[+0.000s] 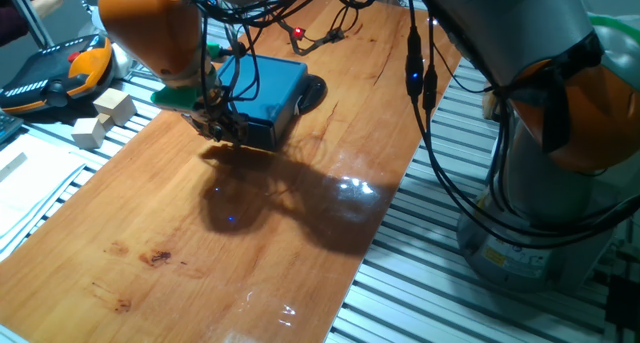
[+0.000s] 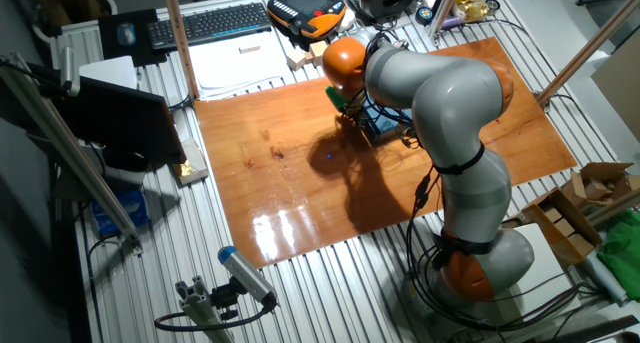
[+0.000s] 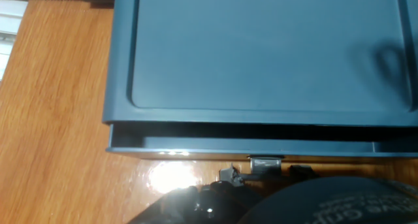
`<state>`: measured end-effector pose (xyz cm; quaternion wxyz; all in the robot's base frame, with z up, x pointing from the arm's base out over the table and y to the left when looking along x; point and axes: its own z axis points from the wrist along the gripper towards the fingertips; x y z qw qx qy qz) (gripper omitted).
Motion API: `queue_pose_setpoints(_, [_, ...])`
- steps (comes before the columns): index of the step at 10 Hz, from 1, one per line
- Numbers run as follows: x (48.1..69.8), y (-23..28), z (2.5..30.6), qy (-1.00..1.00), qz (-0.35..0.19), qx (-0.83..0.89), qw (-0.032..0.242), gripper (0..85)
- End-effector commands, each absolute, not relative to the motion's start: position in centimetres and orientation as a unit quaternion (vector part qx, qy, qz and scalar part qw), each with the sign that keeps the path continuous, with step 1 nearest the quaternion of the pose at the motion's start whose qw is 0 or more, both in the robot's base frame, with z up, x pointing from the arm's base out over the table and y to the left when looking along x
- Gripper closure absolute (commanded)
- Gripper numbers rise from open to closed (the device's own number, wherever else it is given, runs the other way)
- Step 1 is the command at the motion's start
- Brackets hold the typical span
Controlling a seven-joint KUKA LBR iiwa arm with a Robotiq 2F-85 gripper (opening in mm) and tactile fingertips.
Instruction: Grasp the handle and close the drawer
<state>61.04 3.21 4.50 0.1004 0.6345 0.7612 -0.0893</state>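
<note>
The gripper [image 1: 226, 129] sits at the front face of the blue box casing [image 1: 265, 86], low over the wooden table [image 1: 250, 243]. In the hand view the drawer [image 3: 255, 144] shows as a thin dark blue strip projecting only slightly from under the casing's flat top – a narrow dark gap separates the two. The handle [image 3: 266, 163], a small grey metallic piece, sits at the 6 o'clock edge of the drawer's front panel, directly against the gripper body that fills the bottom of the hand view.

Finger state: cannot be determined. The fingertips are hidden by the dark gripper housing in the hand view, and both fixed views show the hand too small and shadowed to resolve the gap. Contact with the handle appears likely but is not confirmed.

In one fixed view the box lies at 12 o'clock on the table – two wooden blocks [image 1: 103, 118] rest off the table at 9 o'clock.
</note>
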Motion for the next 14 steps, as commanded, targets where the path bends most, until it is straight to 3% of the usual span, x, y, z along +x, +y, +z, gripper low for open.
queue_pose_setpoints(1, [61.05, 3.20, 4.49, 0.761, -0.090, 0.634, 0.101, 83.0])
queue_pose_setpoints(14, [60.94, 2.58, 4.51, 0.768, -0.092, 0.626, 0.099, 83.0])
